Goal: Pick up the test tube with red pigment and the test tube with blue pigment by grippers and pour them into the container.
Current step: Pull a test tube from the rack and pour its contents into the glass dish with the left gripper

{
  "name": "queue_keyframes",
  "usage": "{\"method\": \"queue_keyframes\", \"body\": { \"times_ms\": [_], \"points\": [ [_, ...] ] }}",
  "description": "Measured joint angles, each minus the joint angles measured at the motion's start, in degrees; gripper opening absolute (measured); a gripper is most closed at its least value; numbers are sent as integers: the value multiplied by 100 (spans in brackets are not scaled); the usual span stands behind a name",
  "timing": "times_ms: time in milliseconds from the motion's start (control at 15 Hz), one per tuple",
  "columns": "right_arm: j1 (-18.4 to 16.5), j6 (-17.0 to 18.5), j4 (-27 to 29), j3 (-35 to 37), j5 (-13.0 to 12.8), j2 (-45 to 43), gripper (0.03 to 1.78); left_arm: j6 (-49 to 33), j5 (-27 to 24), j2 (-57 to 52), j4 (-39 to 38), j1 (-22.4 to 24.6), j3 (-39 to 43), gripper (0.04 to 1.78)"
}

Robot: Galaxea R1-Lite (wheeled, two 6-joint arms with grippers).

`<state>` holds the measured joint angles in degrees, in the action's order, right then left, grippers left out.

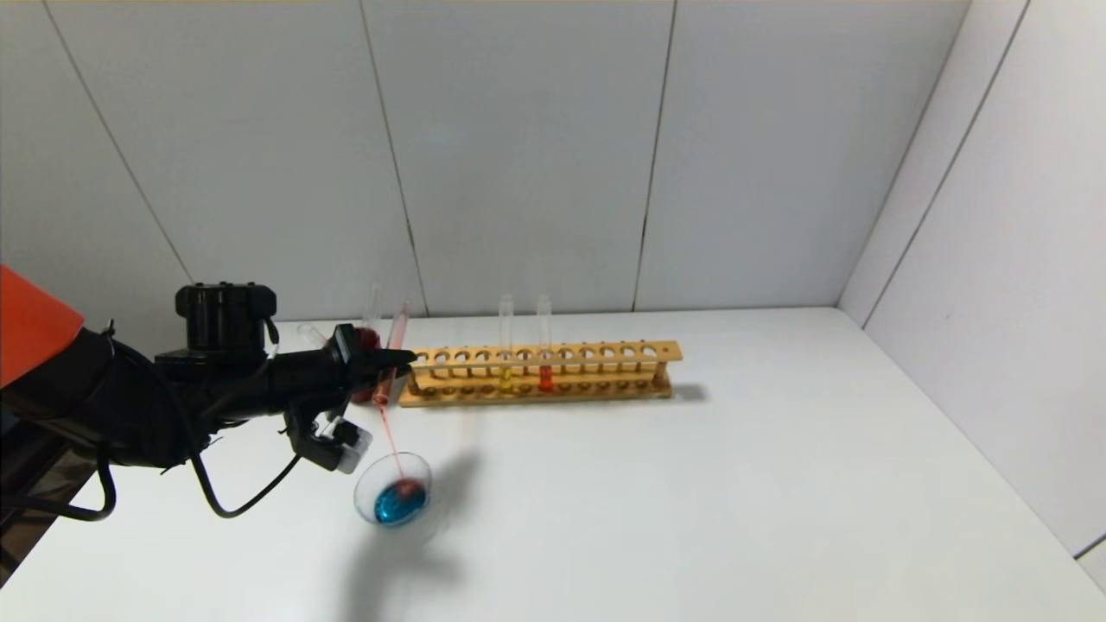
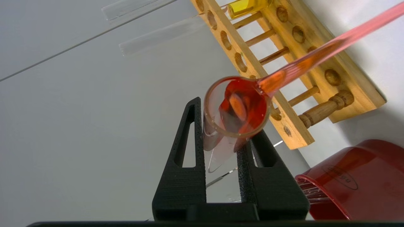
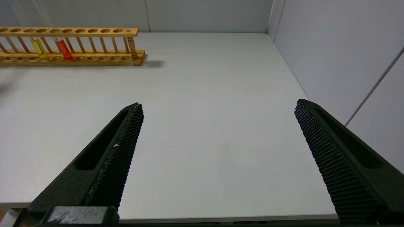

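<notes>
In the head view, the left gripper [image 1: 393, 358] is holding the test tube with red pigment [image 1: 390, 363] tilted mouth-down above the container [image 1: 393, 490], a thin red stream falling into blue liquid there. In the left wrist view, its fingers [image 2: 184, 151] are clamping the tube (mouth toward the camera). In the right wrist view, the right gripper [image 3: 217, 126] is hanging wide open over the table [image 3: 205, 94].

Wooden rack [image 1: 540, 373] just below centre of head view, standing on white table [image 1: 691, 501]. Yellow-liquid tube [image 1: 505, 345] and orange-red-liquid tube [image 1: 544, 345] upright in middle holes with one empty hole between them. Dark red cup [image 2: 356, 181] at rack's left end, lower right of left wrist view. Grey panel walls [image 1: 518, 147] behind.
</notes>
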<state>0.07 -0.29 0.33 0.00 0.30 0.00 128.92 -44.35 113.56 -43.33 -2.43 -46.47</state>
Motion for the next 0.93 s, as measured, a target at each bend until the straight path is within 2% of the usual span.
{"method": "queue_keyframes", "body": {
  "times_ms": [933],
  "points": [
    [2, -1, 2, 0, 0, 0, 175, 9, 4, -83, -603, -66, 122, 33]
  ]
}}
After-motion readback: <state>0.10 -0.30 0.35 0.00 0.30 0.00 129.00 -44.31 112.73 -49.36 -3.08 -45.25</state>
